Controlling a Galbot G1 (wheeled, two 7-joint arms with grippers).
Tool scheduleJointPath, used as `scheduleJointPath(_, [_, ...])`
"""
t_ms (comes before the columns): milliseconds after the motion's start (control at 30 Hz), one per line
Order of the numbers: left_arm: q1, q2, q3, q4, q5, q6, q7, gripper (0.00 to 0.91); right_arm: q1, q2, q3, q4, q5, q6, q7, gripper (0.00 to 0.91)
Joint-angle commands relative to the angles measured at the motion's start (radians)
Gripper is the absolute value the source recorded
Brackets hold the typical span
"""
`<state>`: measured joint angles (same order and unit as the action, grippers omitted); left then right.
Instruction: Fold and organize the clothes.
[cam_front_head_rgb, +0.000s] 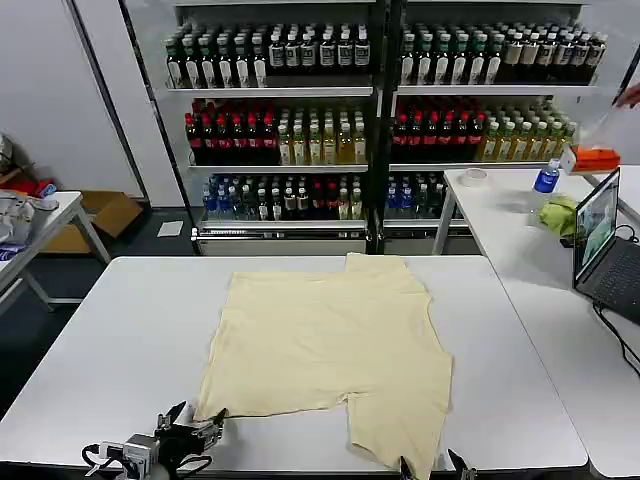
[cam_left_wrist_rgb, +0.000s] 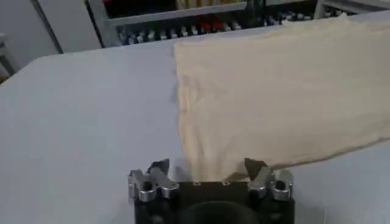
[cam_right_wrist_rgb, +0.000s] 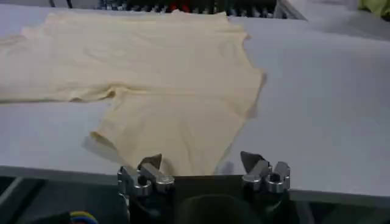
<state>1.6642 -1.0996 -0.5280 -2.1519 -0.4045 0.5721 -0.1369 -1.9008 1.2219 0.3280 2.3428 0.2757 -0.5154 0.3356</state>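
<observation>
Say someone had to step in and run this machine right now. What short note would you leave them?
Left gripper: closed, at the table's near edge, by the hem corner of the pale cream-yellow cotton T-shirt.
Right gripper: open, at the near edge by the sleeve.
T-shirt: spread flat on the white table, gripped by the left gripper.
Done: no fold visible.
Left: all folding and tidying.
</observation>
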Motion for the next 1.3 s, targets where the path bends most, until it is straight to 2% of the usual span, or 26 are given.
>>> scheduleJointPath(33, [-0.001, 0.002, 0.0, 0.009, -0.008, 0.004, 0.0, 0.01, 0.022, 0.005, -0.002, -0.029, 0.063, -0.009, 0.002, 0.0])
scheduleJointPath(367, [-0.002, -0.005, 0.002, 0.018, -0.011, 0.005, 0.006, 0.01, 0.022, 0.004, -0.003, -0.019, 0.082, -0.01, 0.0, 0.0])
scheduleJointPath(567, [0.001, -0.012, 0.0, 0.01, -0.027, 0.004, 0.009, 0.01, 0.004, 0.0, 0.0, 0.014, 0.068, 0.019, -0.005, 0.0])
scheduleJointPath(1033, [0.043, -0.023, -0.045, -0.095, -0.076, -0.002, 0.008, 0.01, -0.061, -0.025, 0.048, 0.201, 0.044, 0.038, -0.026, 0.0])
scheduleJointPath(1300, [0.052, -0.003, -0.099, -0.183, -0.124, 0.004, 0.004, 0.01, 0.046, -0.053, 0.095, 0.211, 0.08, 0.022, -0.033, 0.0])
